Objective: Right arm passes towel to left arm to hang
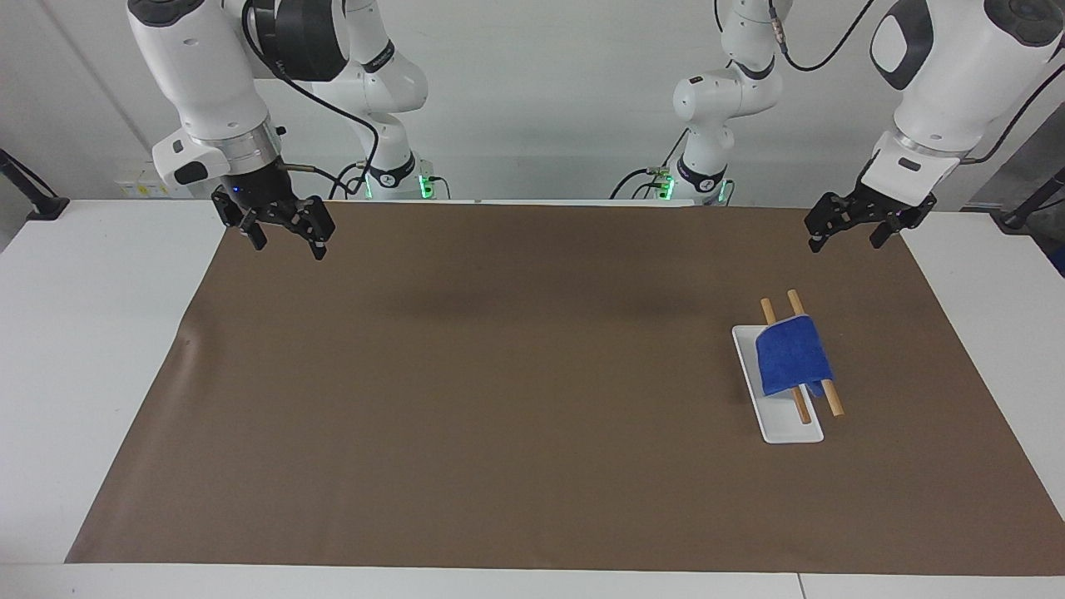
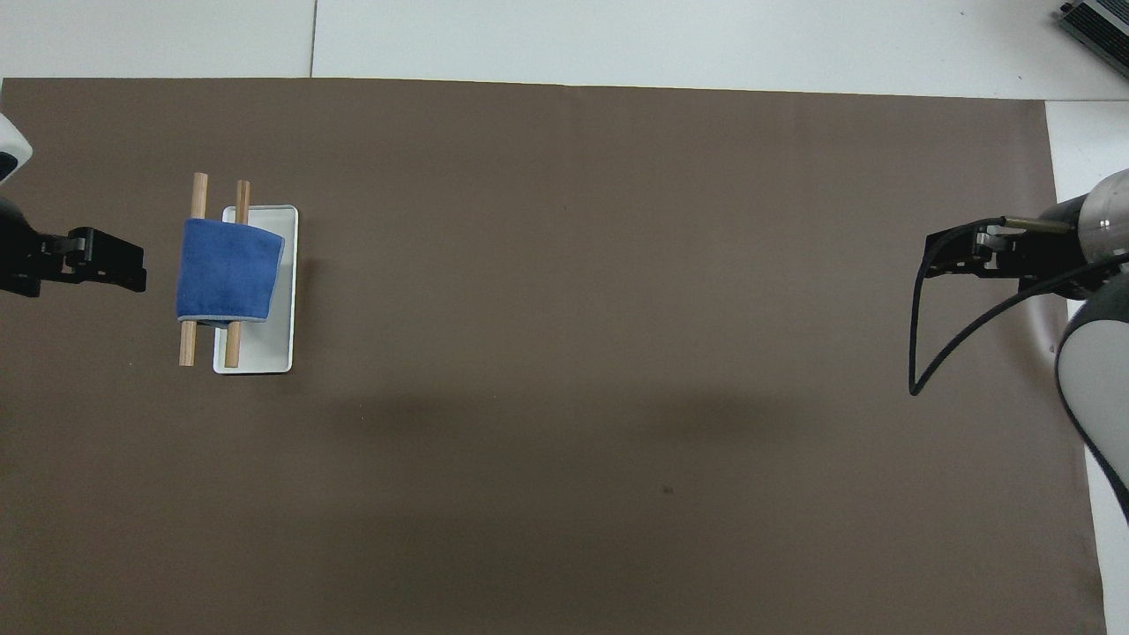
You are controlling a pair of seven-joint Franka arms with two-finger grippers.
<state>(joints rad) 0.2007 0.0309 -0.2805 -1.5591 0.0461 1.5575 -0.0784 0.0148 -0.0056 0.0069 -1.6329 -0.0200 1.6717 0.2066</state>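
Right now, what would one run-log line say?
towel: draped over rack | left gripper: open, empty | right gripper: open, empty

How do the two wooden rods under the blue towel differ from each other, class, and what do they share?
One wooden rod lies over the white tray, while the other rod lies just off it, above the brown mat, toward the left arm's end of the table. The rod off the tray shows more bare wood past the towel at its end farther from the robots. Both are parallel, light wood, with the towel draped across them.
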